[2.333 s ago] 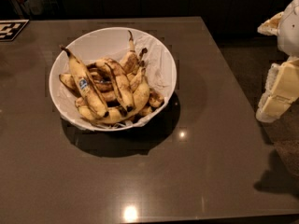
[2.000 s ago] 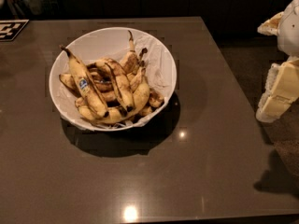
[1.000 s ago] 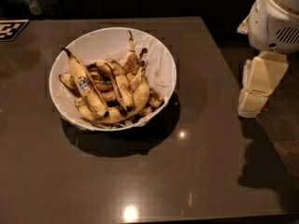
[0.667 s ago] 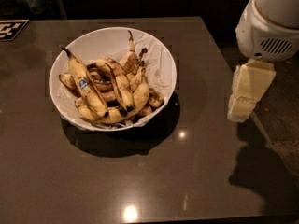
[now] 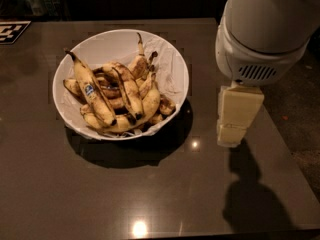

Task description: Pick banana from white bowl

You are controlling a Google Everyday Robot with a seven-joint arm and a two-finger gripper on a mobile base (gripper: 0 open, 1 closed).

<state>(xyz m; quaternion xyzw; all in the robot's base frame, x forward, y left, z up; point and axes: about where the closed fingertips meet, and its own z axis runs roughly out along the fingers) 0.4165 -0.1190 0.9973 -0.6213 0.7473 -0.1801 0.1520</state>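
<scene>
One banana (image 5: pixel 128 90) of a heap | diagonal, dark tip lower-right | end effector (image 5: pixel 231 134) beside white bowl (image 5: pixel 172 59), opening unclear

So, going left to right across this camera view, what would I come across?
A checkered marker at the far-left corner → the white bowl heaped with bananas → the robot's gripper, hanging above the table to the right of the bowl.
</scene>
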